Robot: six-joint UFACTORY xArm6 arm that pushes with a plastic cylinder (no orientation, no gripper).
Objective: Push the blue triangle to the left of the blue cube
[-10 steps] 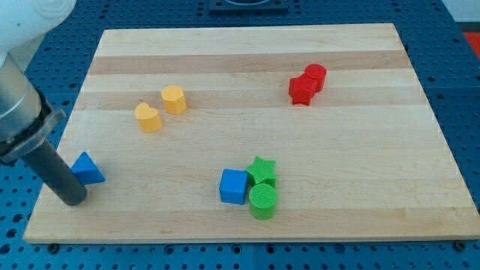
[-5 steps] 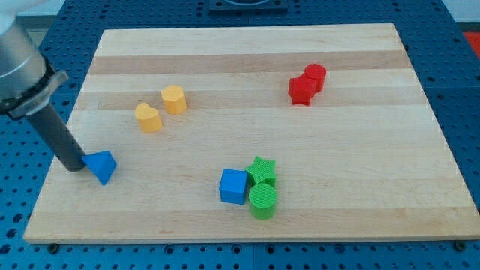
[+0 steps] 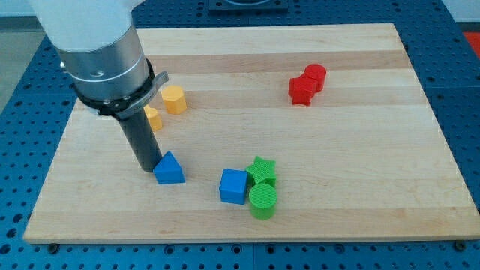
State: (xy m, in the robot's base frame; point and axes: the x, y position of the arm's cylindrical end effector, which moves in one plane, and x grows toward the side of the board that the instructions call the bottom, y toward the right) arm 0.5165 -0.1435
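My tip (image 3: pixel 148 169) touching blue triangle (image 3: pixel 169 169) left side; bare board between triangle and blue cube (image 3: pixel 233 187).

Tip (image 3: pixel 147 168) moved from board's left edge toward view's right, now touching blue triangle (image 3: pixel 169 169) left side. Triangle pushed rightward, now near blue cube (image 3: pixel 233 186). Arm now partly hides one yellow block (image 3: pixel 152 118).

Wooden board (image 3: pixel 360 150) with coloured blocks

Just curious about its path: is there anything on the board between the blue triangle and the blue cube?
No. In the camera view only bare wood separates the blue triangle from the blue cube; my tip touches the triangle's left.
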